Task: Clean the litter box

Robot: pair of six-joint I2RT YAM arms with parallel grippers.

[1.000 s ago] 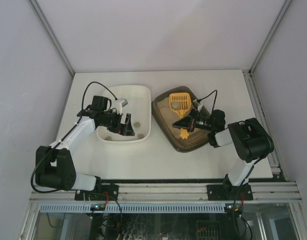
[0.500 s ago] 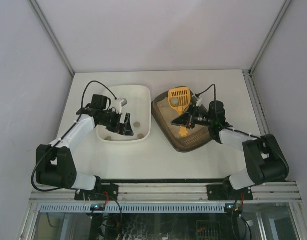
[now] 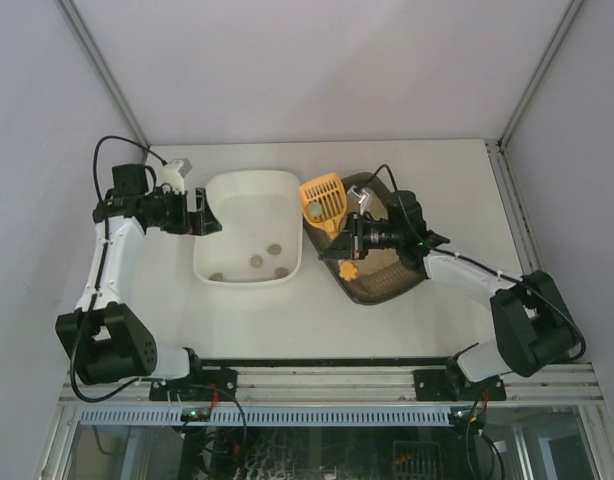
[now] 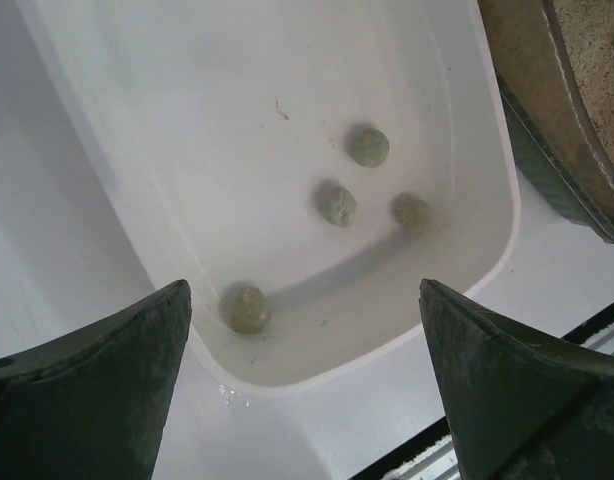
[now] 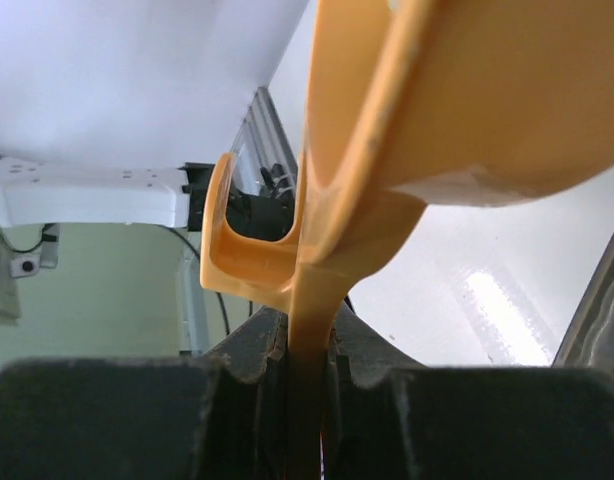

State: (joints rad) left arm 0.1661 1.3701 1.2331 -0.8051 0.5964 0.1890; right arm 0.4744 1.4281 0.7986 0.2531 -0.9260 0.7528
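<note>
Both arms have swung leftward. The right gripper [image 3: 345,247], clamped on the handle of the yellow scoop [image 3: 323,196], now holds the slotted head above the left rim of the litter box [image 3: 382,288] rather than over the sand. The wrist view shows the handle pinched tight between the fingers [image 5: 237,370]. The left gripper [image 3: 199,212] has drawn off the white tub [image 3: 249,190] and hangs just left of it, fingers [image 4: 107,370] spread wide around nothing. Four greyish clumps [image 4: 336,204] lie on the tub's floor near its front end. The litter box, holding beige litter [image 4: 597,40], sits just right of the tub on the table [image 3: 447,170].
</note>
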